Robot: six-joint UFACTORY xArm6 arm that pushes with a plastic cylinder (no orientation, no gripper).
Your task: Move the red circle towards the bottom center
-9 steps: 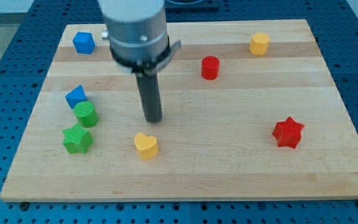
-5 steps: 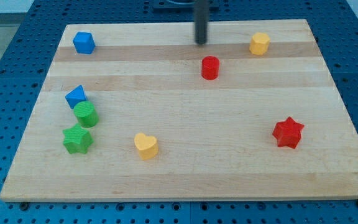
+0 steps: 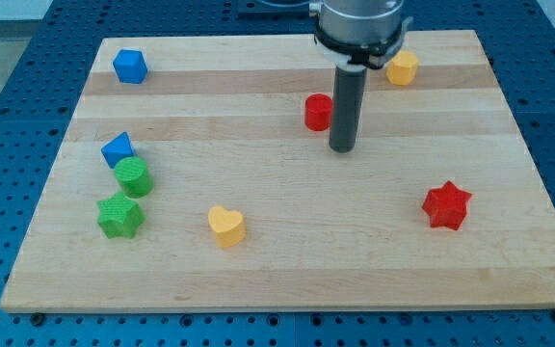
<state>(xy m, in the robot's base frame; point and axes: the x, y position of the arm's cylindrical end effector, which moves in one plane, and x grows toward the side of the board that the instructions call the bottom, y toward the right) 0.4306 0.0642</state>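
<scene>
Down on the wooden board [image 3: 287,270], my tip [image 3: 342,150] rests just to the view's right of and slightly below the red circle [image 3: 318,112], the rod's side right beside or touching that block; I cannot tell which. It is a bare rod with no jaws, so nothing is clamped. Up and to the right of my tip sits the yellow hexagon [image 3: 402,67]. Lower right lies the red star [image 3: 446,205]. Lower left is the yellow heart [image 3: 226,226]. Far to the left are the blue triangle-like block [image 3: 118,149], green circle [image 3: 133,177] and green star [image 3: 120,216], clustered. Upper left stands the blue cube [image 3: 129,66].
</scene>
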